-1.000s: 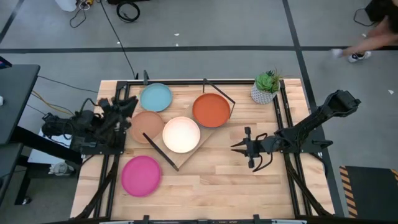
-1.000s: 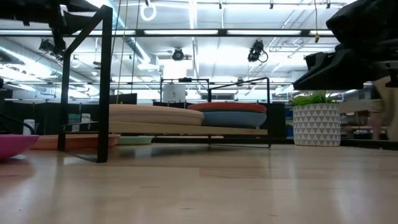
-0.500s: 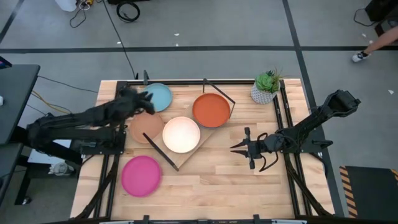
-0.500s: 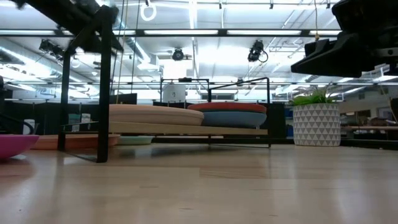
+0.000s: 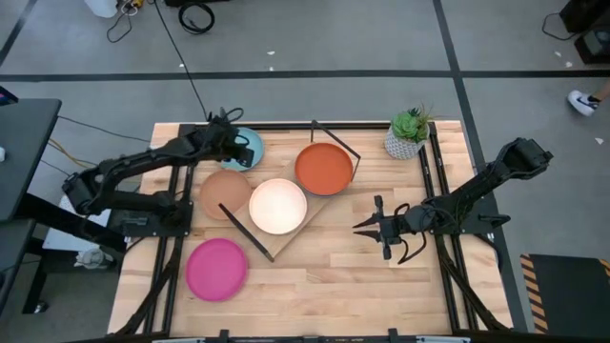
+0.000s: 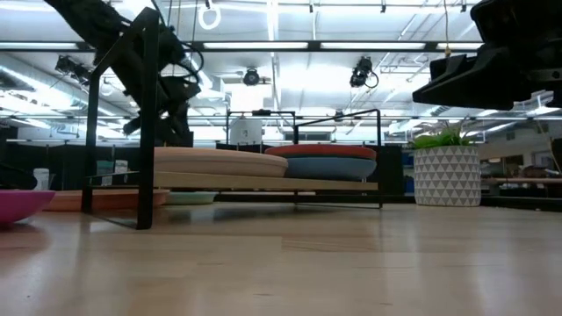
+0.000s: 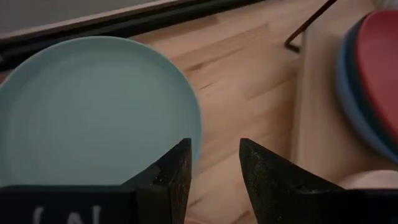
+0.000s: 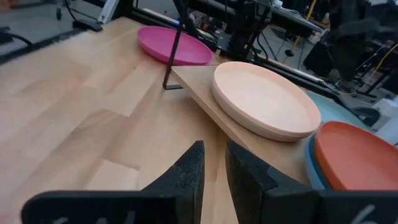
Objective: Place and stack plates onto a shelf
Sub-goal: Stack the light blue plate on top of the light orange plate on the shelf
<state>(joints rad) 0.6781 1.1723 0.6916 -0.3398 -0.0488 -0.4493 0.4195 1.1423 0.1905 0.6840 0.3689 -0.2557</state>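
High view: left gripper (image 5: pixel 235 145) sits over the light blue plate (image 5: pixel 243 150) at the table's 11 o'clock corner; its fingers (image 7: pixel 176 176) stand slightly apart with nothing between them, above the plate's rim. Tan plate (image 5: pixel 224 193) lies just beside it toward 6 o'clock, partly under the shelf (image 5: pixel 315 202). Shelf carries cream plate (image 5: pixel 277 206) and orange plate (image 5: pixel 324 168) stacked on a blue one (image 7: pixel 349 93). Pink plate (image 5: pixel 216 269) rests at 7 o'clock. Right gripper (image 5: pixel 360 226) hovers at 3 o'clock, fingers nearly together, empty. Potted plant (image 5: pixel 408 134) at 1 o'clock.
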